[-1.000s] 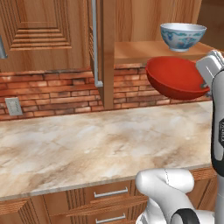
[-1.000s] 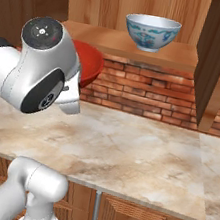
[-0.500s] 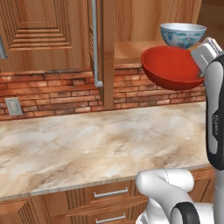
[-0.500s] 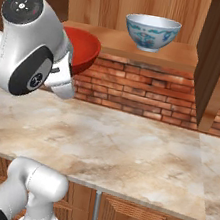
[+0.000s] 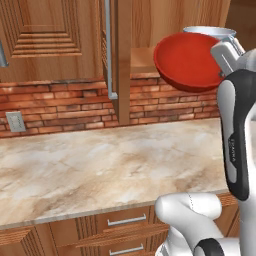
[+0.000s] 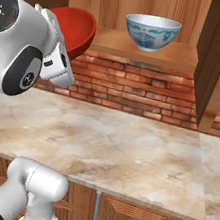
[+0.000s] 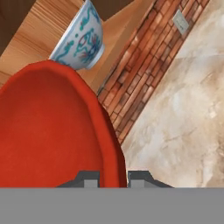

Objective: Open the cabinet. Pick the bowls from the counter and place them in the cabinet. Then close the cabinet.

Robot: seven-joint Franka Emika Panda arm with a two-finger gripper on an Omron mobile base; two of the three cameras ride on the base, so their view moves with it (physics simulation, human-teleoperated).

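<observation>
Lifted the red bowl [image 5: 187, 60] up beside the white-blue bowl [image 6: 152, 32] on the cabinet shelf [image 6: 142, 49]; my claw [image 7: 113, 178] pinches its rim, probably just short of the shelf.

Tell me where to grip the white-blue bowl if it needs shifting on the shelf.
Pinch the rim of the white-blue bowl, coming from the open cabinet front, one finger inside. It stands upright on the cabinet shelf with its thin rim exposed; the body looks too wide to span.
</observation>
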